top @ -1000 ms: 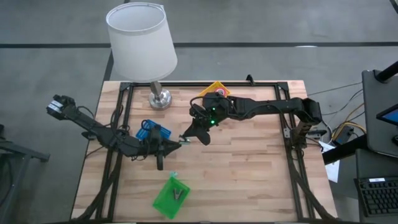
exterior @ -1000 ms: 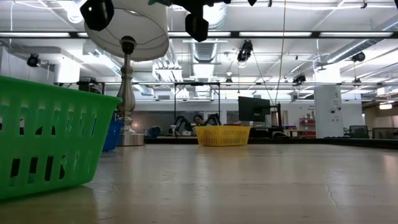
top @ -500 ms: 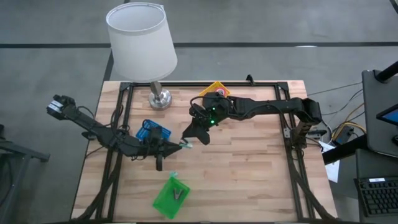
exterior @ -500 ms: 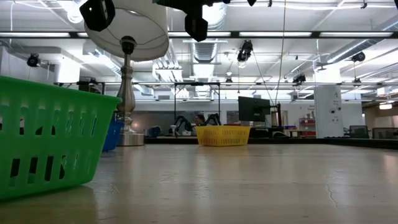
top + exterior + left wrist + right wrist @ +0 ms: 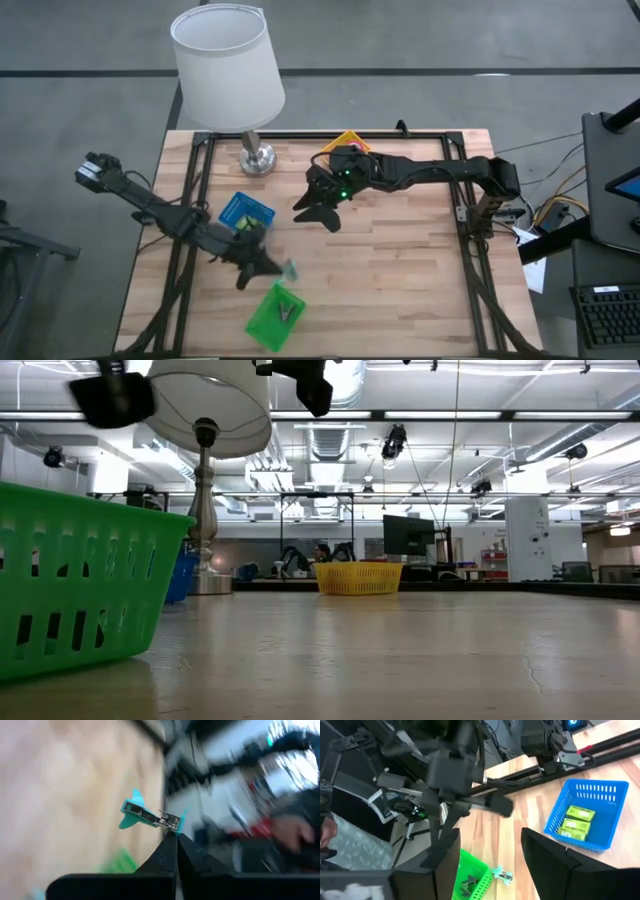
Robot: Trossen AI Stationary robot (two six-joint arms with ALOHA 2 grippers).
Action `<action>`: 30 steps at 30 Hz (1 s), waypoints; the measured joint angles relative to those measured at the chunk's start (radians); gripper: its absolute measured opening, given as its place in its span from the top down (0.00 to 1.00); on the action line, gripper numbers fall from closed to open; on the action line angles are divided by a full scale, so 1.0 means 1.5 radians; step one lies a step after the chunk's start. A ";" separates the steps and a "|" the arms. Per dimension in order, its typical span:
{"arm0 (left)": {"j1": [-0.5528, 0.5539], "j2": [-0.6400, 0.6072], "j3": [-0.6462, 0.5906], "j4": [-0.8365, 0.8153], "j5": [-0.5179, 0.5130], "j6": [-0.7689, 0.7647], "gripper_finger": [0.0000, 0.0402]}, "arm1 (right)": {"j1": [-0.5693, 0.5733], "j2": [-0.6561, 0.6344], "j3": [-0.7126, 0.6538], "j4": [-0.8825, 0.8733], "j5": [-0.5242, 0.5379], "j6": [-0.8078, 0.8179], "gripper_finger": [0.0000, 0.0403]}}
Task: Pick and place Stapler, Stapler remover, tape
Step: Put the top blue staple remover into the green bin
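just above the green basket [image 5: 274, 316], the left gripper [image 5: 281, 266] has its jaws pinched on a teal stapler, likely for dropping in; the right gripper [image 5: 312, 212] hovers mid-bench, jaws wide.

We see the left arm reaching in from the table's left edge, its left gripper [image 5: 262, 266] well above the front middle, fingers pinched together on what looks like a small teal stapler. The right arm stretches across from the right side, the right gripper [image 5: 312, 212] spread wide, holding nothing.
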 joint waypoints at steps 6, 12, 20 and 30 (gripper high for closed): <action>-0.021 0.007 -0.003 -0.047 0.174 -0.139 1.00 | -0.003 -0.001 0.000 -0.001 0.001 -0.014 0.49; -0.045 0.030 -0.017 -0.050 0.205 -0.207 1.00 | -0.003 0.000 -0.001 -0.004 0.005 -0.031 0.49; -0.048 0.128 -0.036 0.004 0.236 -0.232 1.00 | -0.003 0.002 -0.019 -0.016 0.015 -0.031 0.50; -0.046 0.249 -0.035 0.076 0.276 -0.234 0.98 | -0.003 0.002 -0.028 -0.019 0.020 -0.033 0.51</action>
